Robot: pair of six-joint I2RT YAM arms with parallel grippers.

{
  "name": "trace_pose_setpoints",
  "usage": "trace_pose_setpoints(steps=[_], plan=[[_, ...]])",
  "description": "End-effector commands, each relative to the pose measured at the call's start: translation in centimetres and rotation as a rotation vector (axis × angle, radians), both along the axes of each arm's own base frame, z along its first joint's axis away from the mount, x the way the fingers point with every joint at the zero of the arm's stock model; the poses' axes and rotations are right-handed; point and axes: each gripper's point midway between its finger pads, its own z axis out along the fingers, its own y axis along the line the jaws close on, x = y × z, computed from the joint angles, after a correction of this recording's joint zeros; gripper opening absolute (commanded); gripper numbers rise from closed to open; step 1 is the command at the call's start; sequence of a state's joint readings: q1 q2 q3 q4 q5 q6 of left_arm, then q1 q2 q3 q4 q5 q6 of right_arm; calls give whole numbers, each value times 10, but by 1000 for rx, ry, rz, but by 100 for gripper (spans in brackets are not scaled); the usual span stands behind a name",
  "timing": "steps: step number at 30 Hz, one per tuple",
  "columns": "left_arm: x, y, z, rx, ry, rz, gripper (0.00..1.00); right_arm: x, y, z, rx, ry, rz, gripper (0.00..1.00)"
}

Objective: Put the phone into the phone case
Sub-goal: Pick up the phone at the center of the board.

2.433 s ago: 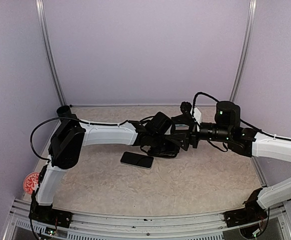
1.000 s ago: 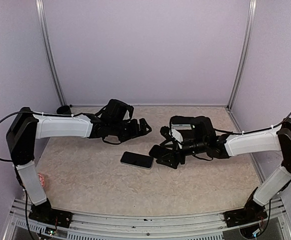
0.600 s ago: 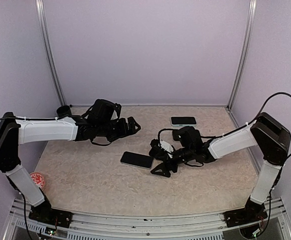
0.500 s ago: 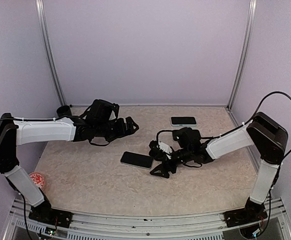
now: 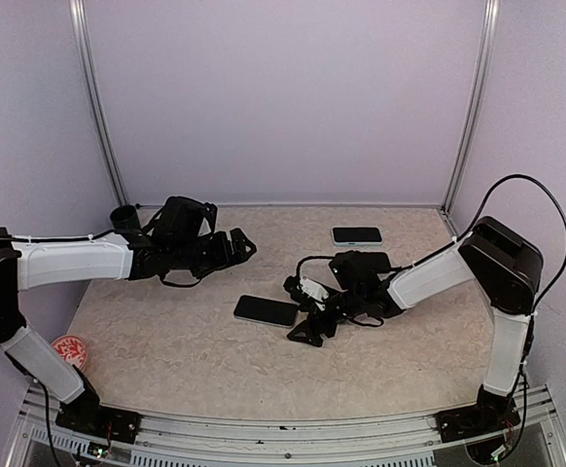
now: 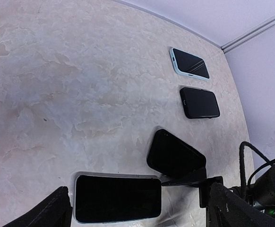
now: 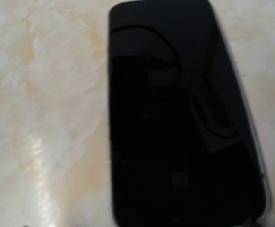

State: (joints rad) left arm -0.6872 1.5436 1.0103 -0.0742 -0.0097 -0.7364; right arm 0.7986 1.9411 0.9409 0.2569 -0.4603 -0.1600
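The phone (image 5: 264, 310), a black screen with a silver rim, lies flat mid-table and shows too in the left wrist view (image 6: 117, 197). It fills the right wrist view (image 7: 175, 118), where no fingers show. My right gripper (image 5: 294, 311) stands open at the phone's right end, one finger on each side of that end. A black phone case (image 6: 175, 153) lies tilted just beyond the phone, beside a right finger (image 6: 184, 179). My left gripper (image 5: 234, 243) hangs open and empty, back to the left; its own view (image 6: 140, 208) looks down on the phone.
A light-blue cased phone (image 5: 357, 235) lies at the back right, with another black phone or case (image 6: 200, 102) next to it. A red patterned disc (image 5: 64, 352) sits at the table's left edge. A black cup (image 5: 123, 212) stands in the back left corner.
Both grippers had met over the table's middle; now they are apart. The left arm has drawn back to the left. The right gripper has come down to the phone's right end, slightly wider.
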Motion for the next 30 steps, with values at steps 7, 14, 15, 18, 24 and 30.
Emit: trace_pose_setpoints(steps=[7,14,15,18,24,30], plan=[[1,4,12,-26,-34,12,99,11,4,-25,-76,-24,-13,100],[0,5,13,-27,-35,12,99,16,0,-32,-117,-53,-19,100],[1,6,13,-28,-37,13,99,17,0,-31,-115,-56,-16,100],[0,6,13,-30,-35,12,99,16,-1,-31,-108,-65,20,100],[-1,7,13,-28,-38,12,99,18,-7,-27,-52,-47,73,100],[-1,6,12,-32,-39,10,99,23,-5,-30,-52,-36,91,100]])
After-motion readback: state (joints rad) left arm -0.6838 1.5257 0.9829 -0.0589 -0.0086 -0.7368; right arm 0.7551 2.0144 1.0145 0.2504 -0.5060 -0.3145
